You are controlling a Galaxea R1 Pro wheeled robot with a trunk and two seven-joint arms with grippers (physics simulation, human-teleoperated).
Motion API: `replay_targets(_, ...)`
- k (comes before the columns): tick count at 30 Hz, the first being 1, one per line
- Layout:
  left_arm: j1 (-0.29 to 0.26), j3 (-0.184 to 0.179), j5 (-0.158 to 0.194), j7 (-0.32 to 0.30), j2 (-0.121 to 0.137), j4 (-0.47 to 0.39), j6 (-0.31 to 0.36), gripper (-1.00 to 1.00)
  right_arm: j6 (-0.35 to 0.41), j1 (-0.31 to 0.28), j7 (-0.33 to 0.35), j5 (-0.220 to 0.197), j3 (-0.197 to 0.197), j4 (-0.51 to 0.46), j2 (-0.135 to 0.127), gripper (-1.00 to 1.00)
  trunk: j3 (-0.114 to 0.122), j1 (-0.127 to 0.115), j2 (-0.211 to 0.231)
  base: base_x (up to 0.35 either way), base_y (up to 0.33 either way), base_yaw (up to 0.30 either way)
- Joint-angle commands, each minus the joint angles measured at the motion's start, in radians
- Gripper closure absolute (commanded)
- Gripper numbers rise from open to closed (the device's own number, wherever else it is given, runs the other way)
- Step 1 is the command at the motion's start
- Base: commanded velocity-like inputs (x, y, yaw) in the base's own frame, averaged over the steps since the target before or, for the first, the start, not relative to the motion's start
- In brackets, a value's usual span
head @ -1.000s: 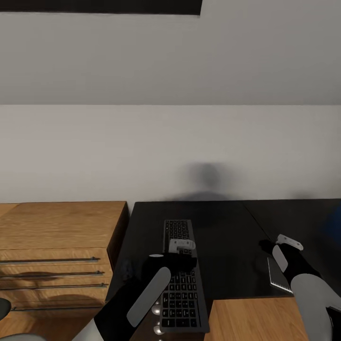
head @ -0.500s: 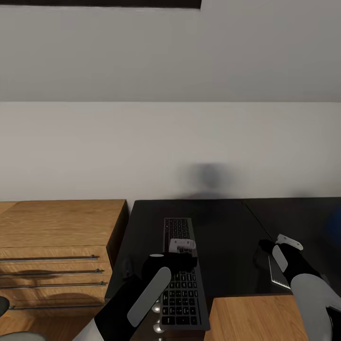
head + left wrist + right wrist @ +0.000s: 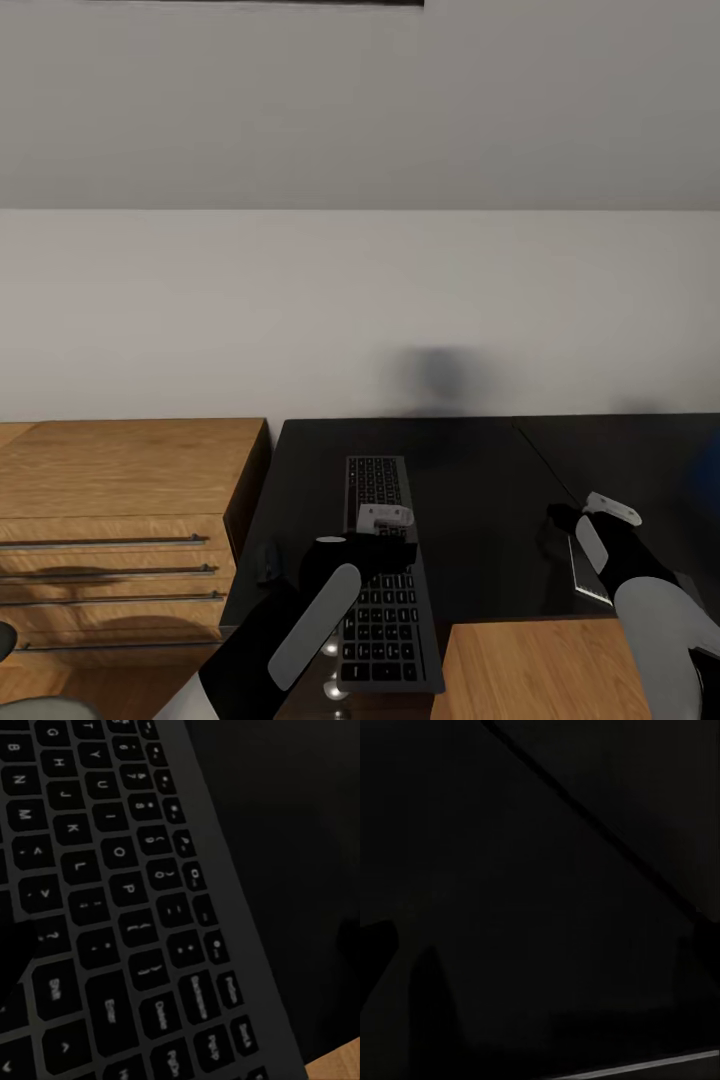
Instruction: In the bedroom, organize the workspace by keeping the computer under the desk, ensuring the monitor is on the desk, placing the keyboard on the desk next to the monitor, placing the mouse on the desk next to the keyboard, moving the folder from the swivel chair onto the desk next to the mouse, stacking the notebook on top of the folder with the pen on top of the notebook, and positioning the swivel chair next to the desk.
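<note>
The keyboard (image 3: 384, 610) lies lengthwise on the black desk (image 3: 470, 520), its near end hanging past the desk's front edge. My left gripper (image 3: 385, 535) hovers just over the keyboard's middle. In the left wrist view the keys (image 3: 135, 907) are very close, with one dark finger (image 3: 11, 960) at the side and nothing gripped. My right gripper (image 3: 560, 520) hangs low over bare desk (image 3: 547, 870) further right, open and empty. The notebook (image 3: 588, 572), thin and dark with a pale edge, lies beside the right forearm, partly hidden by it.
An oak drawer unit (image 3: 120, 480) with bar handles stands against the desk's left side. A small dark object (image 3: 268, 562) sits near the desk's left edge. Grey wall rises behind. Oak floor (image 3: 540, 670) shows below the front edge. A faint blue patch (image 3: 706, 470) shows at the far right.
The whole picture has drifted slightly upward, so the camera has moved. Both grippers keep their places in the picture. The keyboard has not shifted on the desk.
</note>
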Motion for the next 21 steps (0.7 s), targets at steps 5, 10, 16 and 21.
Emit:
replay_targets(5,-0.001,-0.001,0.012,0.007,0.002,0.002,-0.001,-1.0,0.006,0.0,-0.006,-0.016,-0.003,0.01,0.0,-1.0,-0.001,0.0,0.0,0.0,0.0,0.0)
replay_targets(10,-0.001,-0.001,0.012,0.006,0.003,0.004,-0.001,-1.0,0.006,0.0,-0.006,-0.016,-0.003,0.01,0.0,-1.0,-0.001,0.0,0.0,-0.084,0.0,0.0)
replay_targets(16,-0.001,-0.002,0.012,0.006,0.003,0.004,-0.001,-1.0,0.006,0.0,-0.006,-0.016,-0.003,0.01,0.0,-1.0,-0.001,0.0,0.0,-0.174,0.0,0.0)
replay_targets(21,-0.001,-0.002,0.012,0.006,0.003,0.004,-0.001,-1.0,0.006,0.0,-0.005,-0.016,-0.002,0.01,0.0,-1.0,-0.001,0.0,0.0,-0.049,0.0,0.0)
